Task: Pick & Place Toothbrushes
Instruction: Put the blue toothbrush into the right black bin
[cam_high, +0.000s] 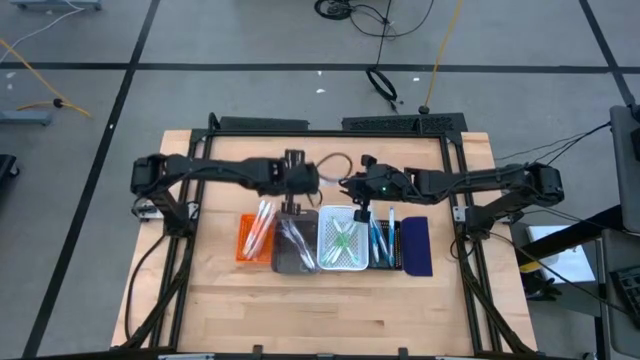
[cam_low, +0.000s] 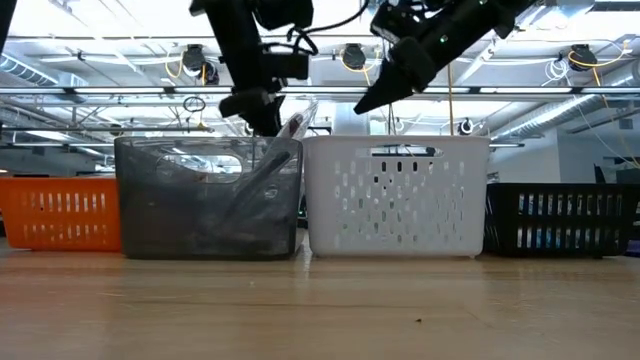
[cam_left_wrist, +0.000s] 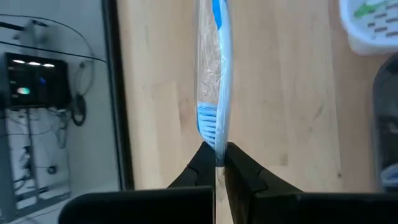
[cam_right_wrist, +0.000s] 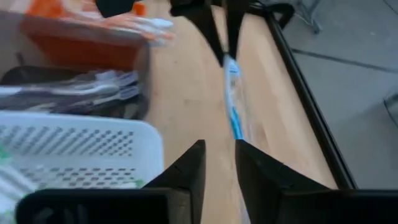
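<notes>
A blue toothbrush in a clear wrapper (cam_left_wrist: 214, 62) is in the air over the far part of the table, behind the trays. My left gripper (cam_left_wrist: 216, 152) is shut on it. My right gripper (cam_right_wrist: 219, 155) stands open around the toothbrush's free end (cam_right_wrist: 236, 124), which lies between its fingers. In the high view, my left gripper (cam_high: 298, 190) is above the grey tray's far end and my right gripper (cam_high: 355, 195) is above the white tray's far end. More toothbrushes lie in the trays. My left gripper pinches the wrapped toothbrush at its bristle end (cam_left_wrist: 210, 127) between its two fingertips. The fingers slant down and lie along the brush. The toothbrush runs on past the fingertips, lifted clear of the table and trays, its handle (cam_right_wrist: 233, 93) pointing toward my right gripper.
A row of trays stands mid-table: orange (cam_high: 243, 240), grey (cam_high: 293, 262), white (cam_high: 343, 265), black (cam_high: 398, 240) and navy (cam_high: 416, 245). Bare wood lies in front of the row. A dark frame rail (cam_right_wrist: 298, 93) runs along the table's far edge.
</notes>
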